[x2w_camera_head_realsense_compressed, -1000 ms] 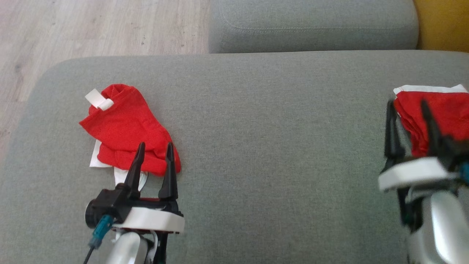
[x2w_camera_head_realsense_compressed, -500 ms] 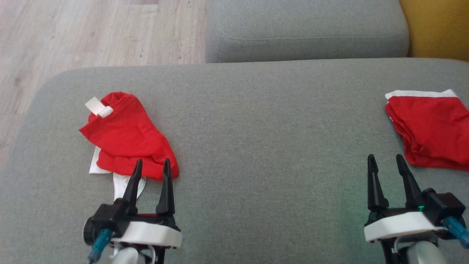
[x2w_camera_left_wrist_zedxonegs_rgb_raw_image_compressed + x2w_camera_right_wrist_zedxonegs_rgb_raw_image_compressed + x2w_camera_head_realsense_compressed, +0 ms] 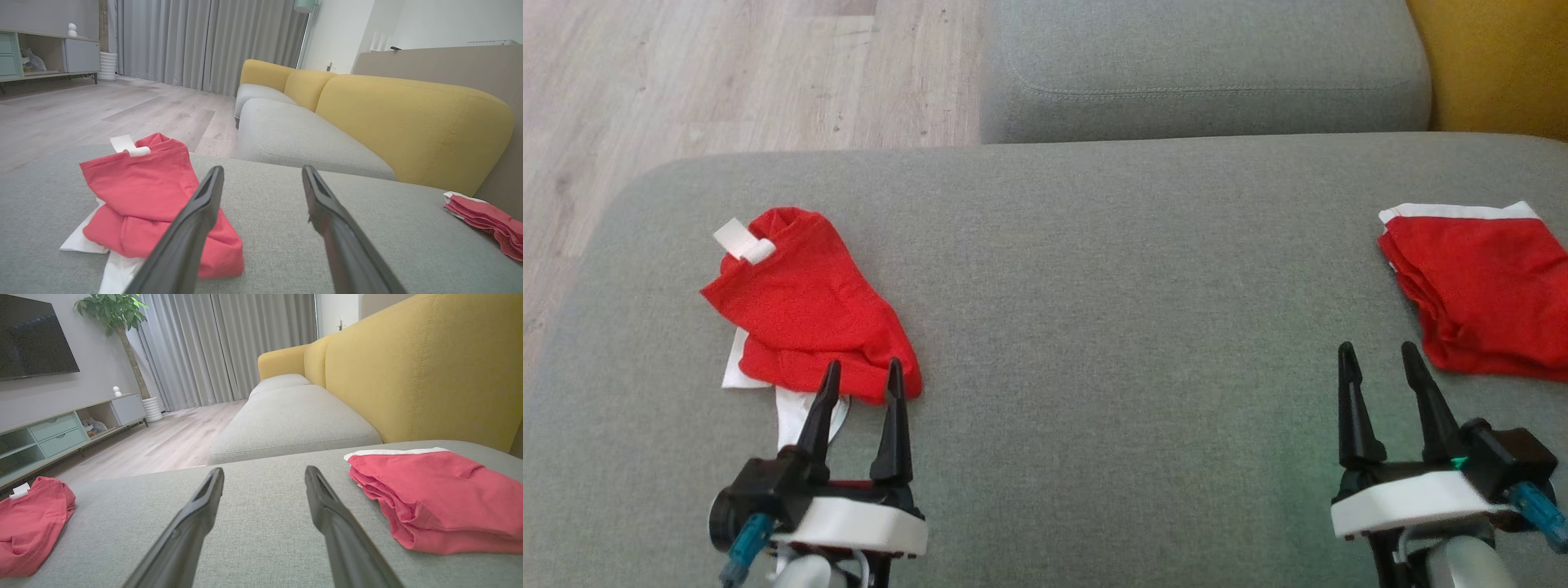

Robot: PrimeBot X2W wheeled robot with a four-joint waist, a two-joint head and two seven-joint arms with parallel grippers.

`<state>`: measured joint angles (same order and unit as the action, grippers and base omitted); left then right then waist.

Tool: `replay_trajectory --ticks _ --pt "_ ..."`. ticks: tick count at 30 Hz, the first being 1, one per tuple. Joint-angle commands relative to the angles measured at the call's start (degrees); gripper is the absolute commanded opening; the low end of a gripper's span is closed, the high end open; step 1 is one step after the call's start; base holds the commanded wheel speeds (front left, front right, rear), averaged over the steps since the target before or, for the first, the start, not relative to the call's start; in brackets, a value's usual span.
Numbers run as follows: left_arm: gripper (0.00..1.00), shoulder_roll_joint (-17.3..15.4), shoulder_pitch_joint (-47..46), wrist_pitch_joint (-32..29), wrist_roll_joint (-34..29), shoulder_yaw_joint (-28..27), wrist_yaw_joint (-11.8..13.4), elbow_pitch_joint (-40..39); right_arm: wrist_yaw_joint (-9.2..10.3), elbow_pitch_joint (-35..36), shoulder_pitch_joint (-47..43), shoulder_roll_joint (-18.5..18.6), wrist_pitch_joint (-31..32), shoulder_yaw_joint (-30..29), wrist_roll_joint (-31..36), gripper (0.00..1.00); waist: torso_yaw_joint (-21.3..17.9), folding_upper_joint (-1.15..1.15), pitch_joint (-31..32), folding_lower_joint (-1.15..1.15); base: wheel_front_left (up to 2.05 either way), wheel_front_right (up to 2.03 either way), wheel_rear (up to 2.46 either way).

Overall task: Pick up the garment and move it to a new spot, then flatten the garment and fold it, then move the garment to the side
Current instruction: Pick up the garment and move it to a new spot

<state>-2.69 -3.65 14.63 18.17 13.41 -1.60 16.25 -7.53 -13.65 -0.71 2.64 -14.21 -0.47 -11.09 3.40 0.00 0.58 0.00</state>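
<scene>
A crumpled red garment (image 3: 800, 310) with white trim lies on the left of the grey cushion (image 3: 1111, 343). It also shows in the left wrist view as the red garment (image 3: 143, 192) and at the lower left of the right wrist view (image 3: 28, 522). My left gripper (image 3: 863, 363) (image 3: 262, 169) stands open at its near edge, holding nothing. A second red garment (image 3: 1486, 294) (image 3: 441, 494) (image 3: 486, 224) lies neatly folded at the right edge. My right gripper (image 3: 1377, 349) (image 3: 264, 470) is open and empty, just left of and nearer than that fold.
Behind the cushion lies another grey seat (image 3: 1201, 73), with a yellow backrest (image 3: 1494, 65) at the far right. Wooden floor (image 3: 727, 73) runs past the cushion's left and far-left edges. A low TV cabinet (image 3: 61, 428) stands across the room.
My right gripper has drawn back off the folded garment toward me and now sits beside it. The head camera has shifted a little. The left gripper has barely moved.
</scene>
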Motion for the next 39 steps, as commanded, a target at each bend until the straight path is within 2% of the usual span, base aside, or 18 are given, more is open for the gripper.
replay_trajectory --ticks 1,8,27,33,39 --pt "1.0 -0.2 -1.6 0.4 -0.2 -1.6 -0.1 -1.5 0.04 2.2 1.5 0.2 -0.8 1.5 -0.2 1.0 0.1 0.0 0.0 0.0 0.0 0.0 0.0" --pt "1.0 -0.2 -2.0 0.4 -0.4 -1.6 0.0 -1.2 0.04 3.0 0.9 0.2 -0.8 3.5 -0.3 1.0 2.4 0.0 0.0 0.0 0.0 0.0 0.0" --pt "1.0 -0.2 -2.2 0.4 -2.0 -3.2 -0.7 -0.1 0.04 2.0 1.0 0.2 -0.8 11.8 -3.1 1.0 17.5 0.0 -0.2 0.0 0.0 0.0 0.0" --pt "1.0 -0.2 -2.4 0.4 -2.0 -3.4 -0.8 -0.1 0.04 1.4 1.4 0.2 -0.8 13.9 -3.9 1.0 19.6 0.0 -0.4 0.0 0.0 0.0 0.0" --pt "1.0 -0.3 -3.3 0.4 -2.8 -4.2 -1.3 -0.1 0.04 1.0 2.1 0.2 -0.8 15.0 -3.8 1.0 19.7 0.0 -1.3 0.0 0.0 0.0 0.0"
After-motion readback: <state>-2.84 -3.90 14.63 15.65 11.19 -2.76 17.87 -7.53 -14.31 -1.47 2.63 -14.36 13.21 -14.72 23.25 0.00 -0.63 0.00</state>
